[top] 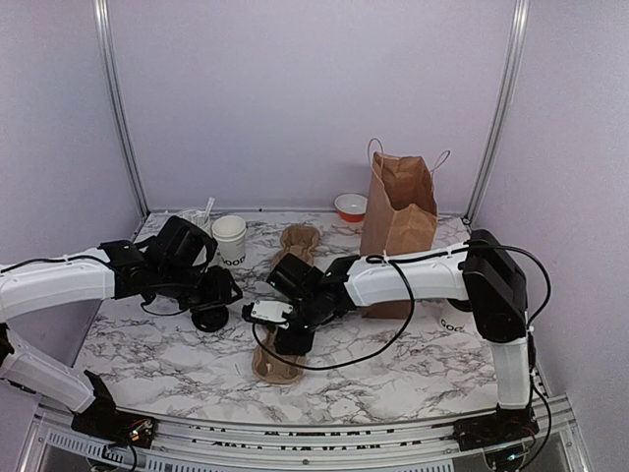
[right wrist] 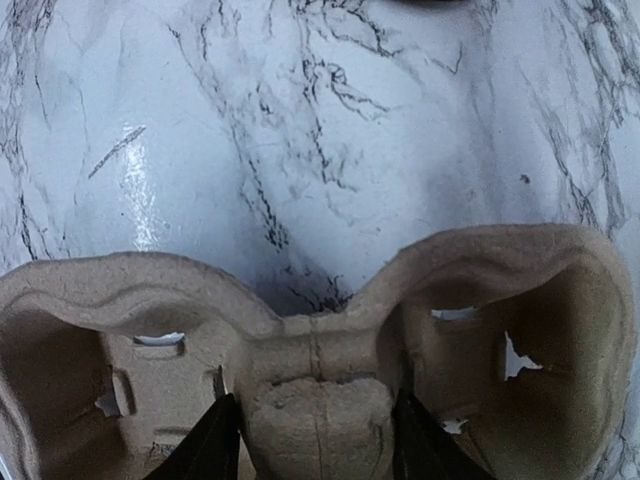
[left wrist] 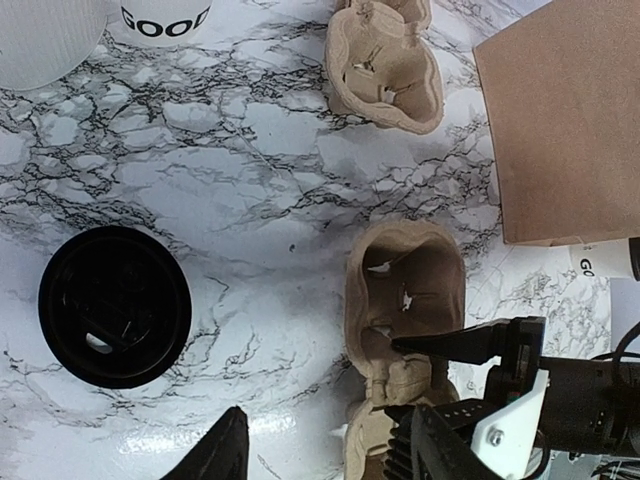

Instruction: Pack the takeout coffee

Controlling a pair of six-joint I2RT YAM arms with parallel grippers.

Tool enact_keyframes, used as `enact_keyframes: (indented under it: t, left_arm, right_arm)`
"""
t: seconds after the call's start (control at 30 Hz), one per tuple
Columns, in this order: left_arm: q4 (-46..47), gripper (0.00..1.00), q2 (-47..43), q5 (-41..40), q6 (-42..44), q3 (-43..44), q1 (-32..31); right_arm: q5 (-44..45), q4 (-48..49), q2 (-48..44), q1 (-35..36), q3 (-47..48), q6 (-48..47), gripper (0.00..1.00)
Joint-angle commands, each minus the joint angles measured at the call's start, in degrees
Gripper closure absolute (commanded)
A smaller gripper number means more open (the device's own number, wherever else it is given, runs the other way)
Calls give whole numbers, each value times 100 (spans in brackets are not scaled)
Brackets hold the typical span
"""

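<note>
Left gripper (left wrist: 328, 440) fingers spread, empty, near round black plastic lid (left wrist: 115, 305) (small white paper cup (left wrist: 160, 20) apart); right gripper (right wrist: 315, 435) straddles brown moulded-pulp cup tray (right wrist: 320, 330), grip unclear.

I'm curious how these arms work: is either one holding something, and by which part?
The right fingers straddle the middle ridge of the pulp tray; whether they pinch it cannot be told. The left fingers hold nothing.

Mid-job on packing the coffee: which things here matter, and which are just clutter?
Likely for the job: white paper cup, black lid, near pulp cup tray, brown paper bag.
Lying about: canister of white sticks, small red bowl, far pulp cup tray.
</note>
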Motion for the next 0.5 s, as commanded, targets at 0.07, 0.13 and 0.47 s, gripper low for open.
enact_keyframes:
  t: [0.07,0.13,0.47]
  left_arm:
    - [22,43,-24,36,161,297,38]
    - [22,43,-17,48,196,351,38]
    - [22,43,258,173,390,1342,55]
  right_arm:
    - [-163,-125,-50,-13,159,42,59]
    - [-145,-62,-127,-12,77,123,61]
    - [-410,742,-1128,-13,-914,829,67]
